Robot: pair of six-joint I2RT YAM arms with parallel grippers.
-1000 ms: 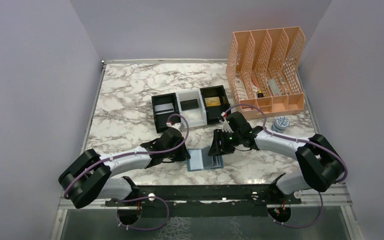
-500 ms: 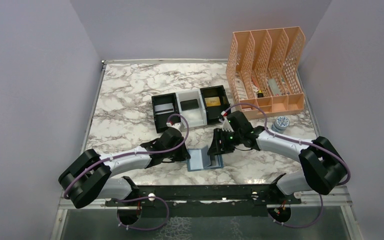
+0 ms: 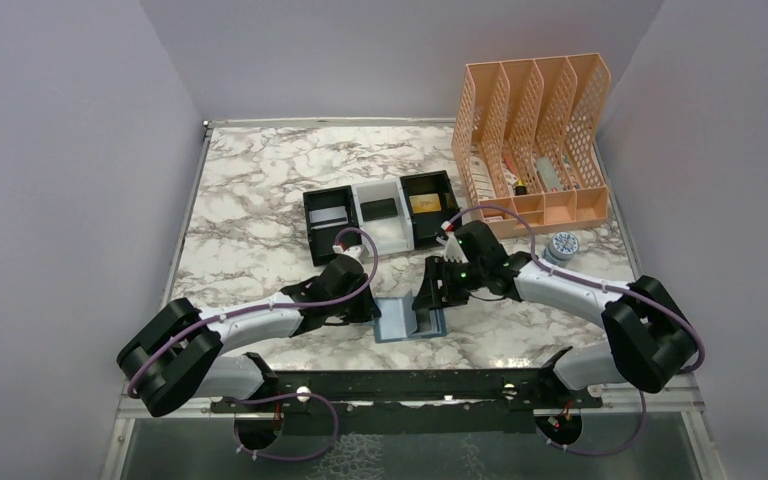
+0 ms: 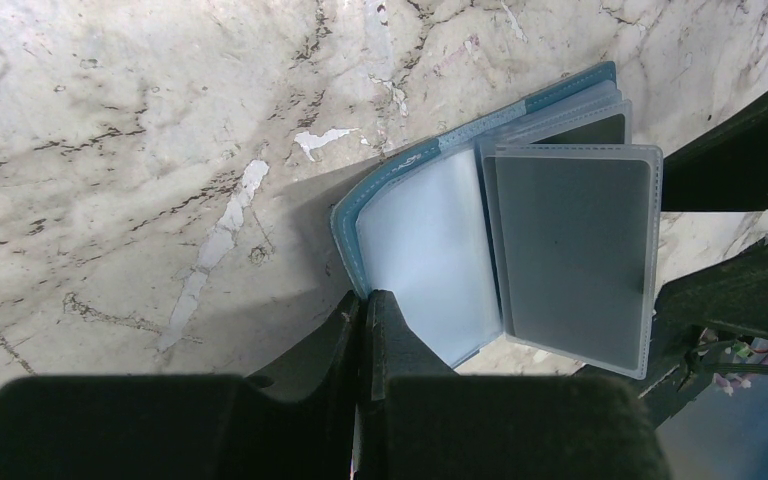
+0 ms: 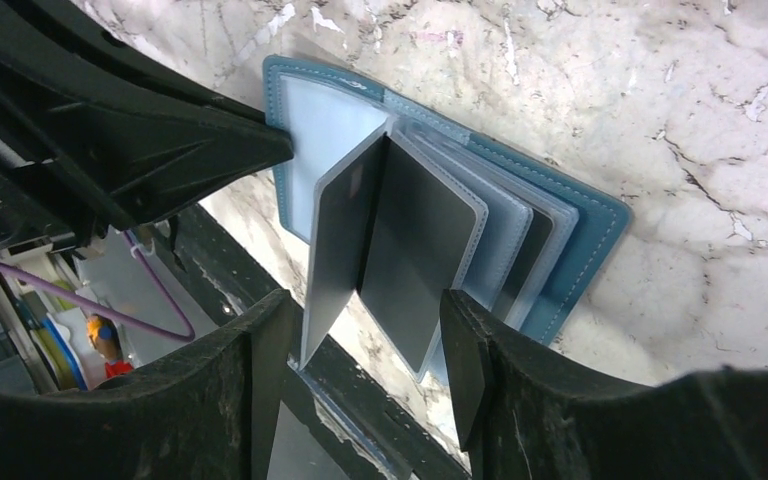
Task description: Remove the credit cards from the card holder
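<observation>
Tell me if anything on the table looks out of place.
Only the card holder: it lies open at the near edge of the table, one sleeve standing up between the open jaws of the right gripper, the left gripper touching its edge. Nothing spilled.

t-1.0 s → now | right gripper [image 3: 428, 305] shifts slightly toward 9 o'clock, further over the card holder [image 3: 394, 322] | right elbow [image 3: 650, 340] swings out toward 4 o'clock | clear sleeve leaf [image 3: 428, 322] stands more upright between the spread fingers than before
</observation>
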